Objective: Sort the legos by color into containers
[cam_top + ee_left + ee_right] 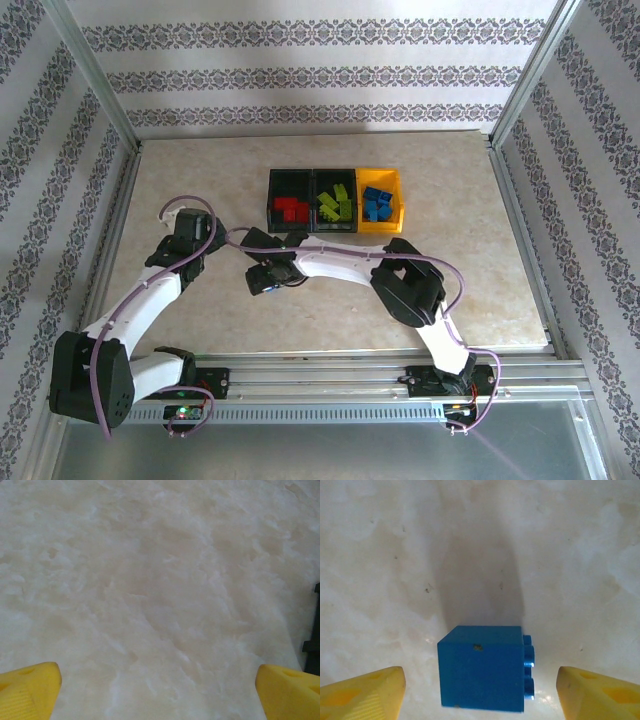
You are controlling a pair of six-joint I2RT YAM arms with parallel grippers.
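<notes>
Left end effector (157, 676) splayed; right end effector (480, 679) parted.

I am finding no readable text, label, brand, number or sign on anything in front of me.

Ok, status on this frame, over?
Left gripper open over table. Right gripper open, straddling blue brick, no contact. Brick on its side on the table. Nothing blocking the fingers.
</notes>
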